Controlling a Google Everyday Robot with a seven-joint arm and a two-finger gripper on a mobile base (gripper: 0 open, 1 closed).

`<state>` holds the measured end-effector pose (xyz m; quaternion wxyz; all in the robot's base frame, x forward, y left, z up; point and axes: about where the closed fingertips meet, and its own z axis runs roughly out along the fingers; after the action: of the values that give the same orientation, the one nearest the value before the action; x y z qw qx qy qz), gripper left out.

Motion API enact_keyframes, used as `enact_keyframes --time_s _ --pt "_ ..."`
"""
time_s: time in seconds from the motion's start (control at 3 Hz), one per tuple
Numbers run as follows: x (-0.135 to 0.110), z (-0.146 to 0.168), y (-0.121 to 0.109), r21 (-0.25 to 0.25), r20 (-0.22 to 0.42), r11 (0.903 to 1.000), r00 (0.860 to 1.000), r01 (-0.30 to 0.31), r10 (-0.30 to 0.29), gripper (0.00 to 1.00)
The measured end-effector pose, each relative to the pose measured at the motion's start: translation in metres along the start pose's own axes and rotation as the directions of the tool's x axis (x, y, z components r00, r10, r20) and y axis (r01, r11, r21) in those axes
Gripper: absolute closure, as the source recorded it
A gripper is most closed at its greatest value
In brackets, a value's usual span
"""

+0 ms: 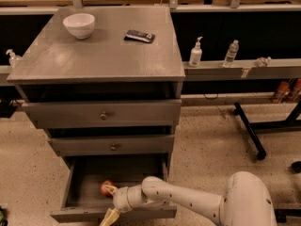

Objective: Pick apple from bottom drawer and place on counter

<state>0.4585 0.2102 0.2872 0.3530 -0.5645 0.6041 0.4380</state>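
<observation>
The apple (104,189), small and red, lies in the open bottom drawer (84,178), near the middle of its floor. My gripper (107,204) reaches into the drawer from the right on a white arm and stands open. Its upper finger (111,189) touches or overlaps the apple's right side. Its lower finger hangs over the drawer's front panel. The apple is not between the fingers. The counter (103,60) is the grey top of the cabinet, above the two shut drawers.
A white bowl (79,25) and a dark flat packet (139,36) sit on the counter's far part. A narrow grey shelf (263,69) to the right holds a pump bottle (195,53) and a water bottle (230,53). A black stand leg (249,131) lies on the floor.
</observation>
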Motion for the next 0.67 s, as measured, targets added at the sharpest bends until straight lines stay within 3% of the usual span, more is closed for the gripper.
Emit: enact_keyframes --time_s 0.33,0.67 --pt "0.012 0.006 -0.021 0.014 -0.005 0.9998 1.0 0.018 -0.018 0.0" --pt "0.026 0.007 -0.081 0.07 -0.012 0.9956 0.998 0.062 -0.062 0.0"
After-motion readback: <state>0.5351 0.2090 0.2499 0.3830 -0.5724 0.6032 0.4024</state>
